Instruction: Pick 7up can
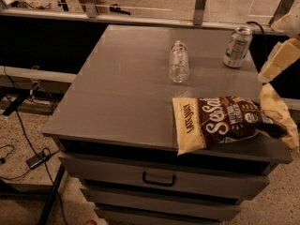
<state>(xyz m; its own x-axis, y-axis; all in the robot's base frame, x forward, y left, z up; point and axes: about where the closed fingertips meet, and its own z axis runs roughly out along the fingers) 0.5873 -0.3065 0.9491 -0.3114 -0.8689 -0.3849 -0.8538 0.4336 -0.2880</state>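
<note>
The 7up can (237, 47) stands upright near the far right corner of the grey cabinet top (126, 83); it is whitish-silver with green markings and a silver top. My gripper (276, 86) comes in from the right edge of the camera view, to the right of the can and a little nearer to me. Its two cream fingers (280, 60) stand apart with nothing between them. It does not touch the can.
A clear plastic bottle (178, 61) lies on the top, left of the can. A brown and cream chip bag (220, 123) lies at the front right edge, under the gripper's lower finger. Drawers (158, 178) are below. Cables lie on the floor at left.
</note>
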